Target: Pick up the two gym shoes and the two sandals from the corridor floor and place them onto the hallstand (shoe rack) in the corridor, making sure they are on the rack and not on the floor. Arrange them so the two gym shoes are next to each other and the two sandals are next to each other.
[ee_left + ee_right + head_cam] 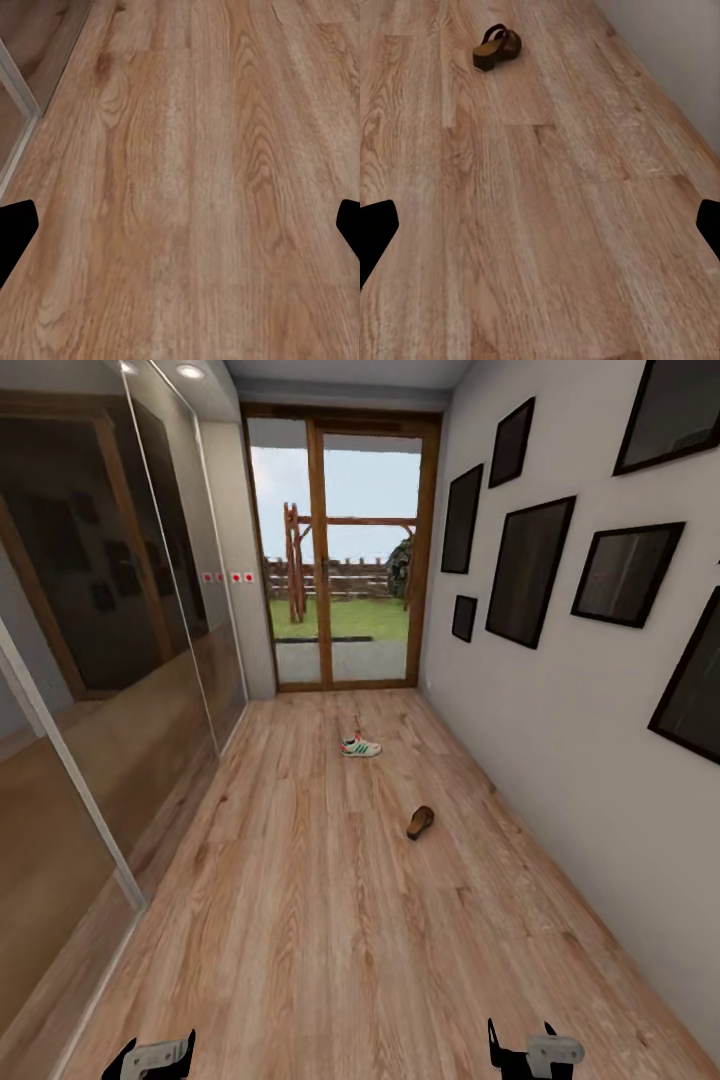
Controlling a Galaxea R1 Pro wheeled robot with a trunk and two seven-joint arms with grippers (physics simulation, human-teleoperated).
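I saw both grippers cut off at the head view's bottom edge, left gripper (155, 1057) and right gripper (522, 1050). The gym shoe (360, 746) was too small for lace detail.

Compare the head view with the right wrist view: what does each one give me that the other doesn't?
Head view alone: one gym shoe lying farther down the corridor, the glass door, the mirrored wardrobe, the framed pictures, and both the left pincer and the right pincer, neither holding anything. Right wrist view alone: a closer look at the sandal's strap and raised sole. Shared: the sandal, the corridor floor and the right-hand wall.
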